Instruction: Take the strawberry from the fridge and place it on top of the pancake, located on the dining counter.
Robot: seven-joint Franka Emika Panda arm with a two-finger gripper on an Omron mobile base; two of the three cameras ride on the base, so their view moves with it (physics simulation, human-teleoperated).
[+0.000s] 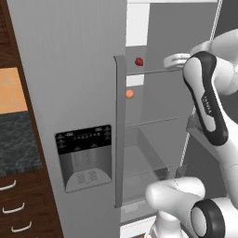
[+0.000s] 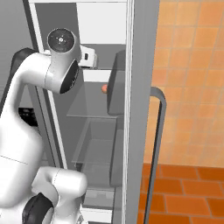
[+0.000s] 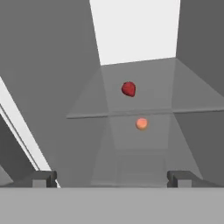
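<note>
Fridge (image 1: pixel 69 93), grey, right door swung open; tiled orange wall beside it. Glass shelves (image 3: pixel 144 94) inside. Gripper (image 3: pixel 111 178) at upper-shelf level, fingers spread wide, empty. Strawberry (image 3: pixel 128 89) on upper shelf; small orange fruit (image 3: pixel 141 124) on shelf below.

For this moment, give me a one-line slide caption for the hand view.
Open gripper faces into the fridge, strawberry on a glass shelf ahead, small orange fruit below it.

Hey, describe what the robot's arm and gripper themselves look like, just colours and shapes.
The arm is glossy white with rounded, bulbous segments and dark grey-black joint bands, one bearing small white lettering. A round dark cap tops one joint. The gripper has two small dark grey, blocky fingertips. No loose cables are visible.
</note>
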